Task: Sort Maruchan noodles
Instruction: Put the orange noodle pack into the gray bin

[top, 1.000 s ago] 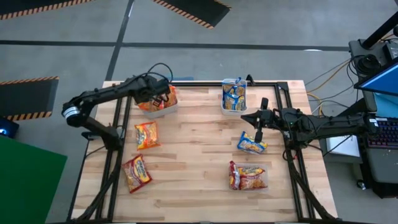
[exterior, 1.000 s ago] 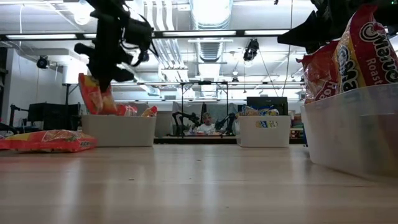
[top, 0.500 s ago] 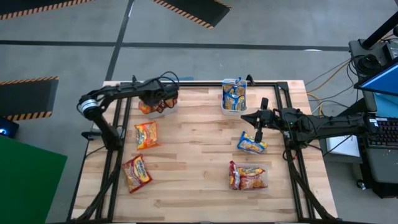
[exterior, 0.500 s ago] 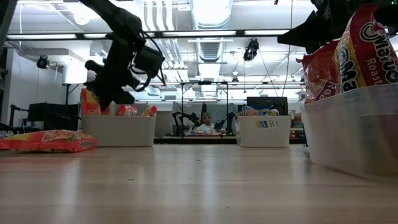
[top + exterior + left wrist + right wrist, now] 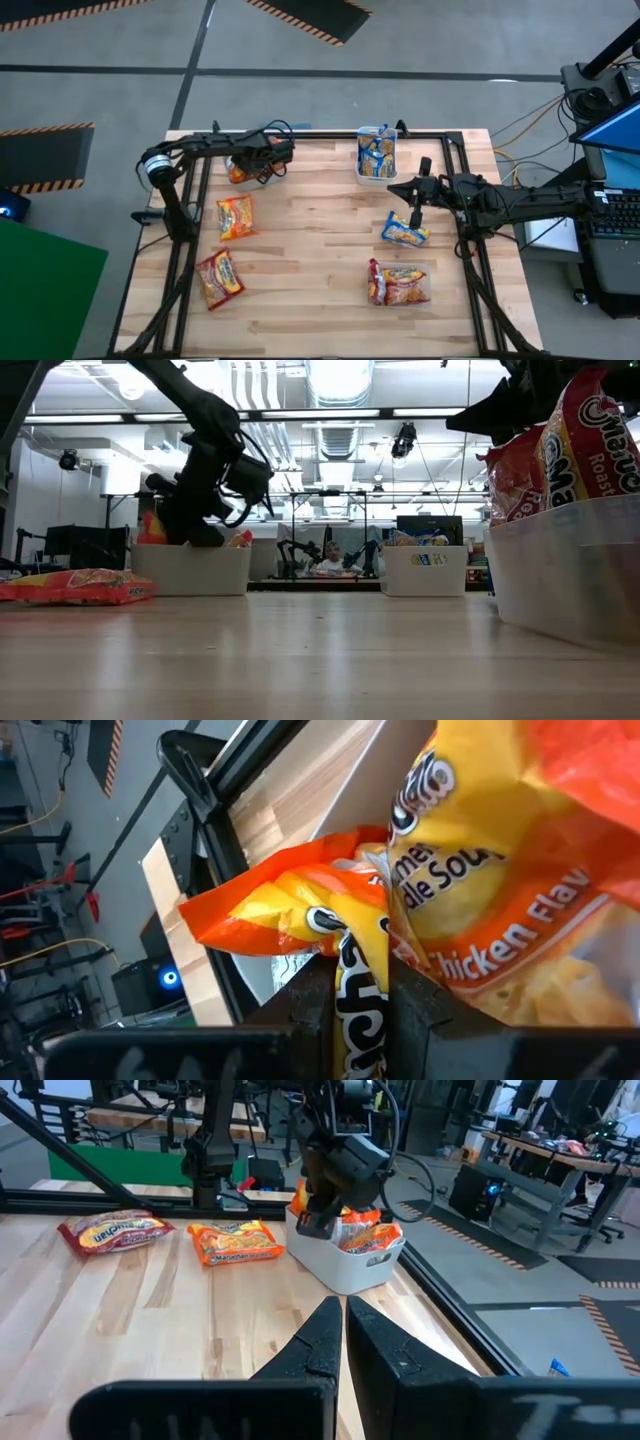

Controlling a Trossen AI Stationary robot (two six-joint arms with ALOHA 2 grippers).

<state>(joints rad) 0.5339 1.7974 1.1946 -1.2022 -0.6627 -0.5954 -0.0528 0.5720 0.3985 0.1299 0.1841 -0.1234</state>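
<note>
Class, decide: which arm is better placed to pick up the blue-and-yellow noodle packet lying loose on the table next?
Probably the right. Its tool hovers at the blue-and-yellow packet, fingers shut and empty. The left tool is across the table, gripping an orange packet in the white bin.

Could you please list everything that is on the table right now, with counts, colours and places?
Table: one, light wood, dark frame.
Loose noodle packets: three; orange and red on the left side, blue-and-yellow on the right side.
Left bin: one, white, far left, holding orange packets.
Middle bin: one, white, far edge, holding blue-and-yellow packets.
Near bin: one, clear, close to the low camera, holding red packets.
Left gripper: in the left bin, shut on an orange packet.
Right gripper: over the loose blue-and-yellow packet, shut.
</note>
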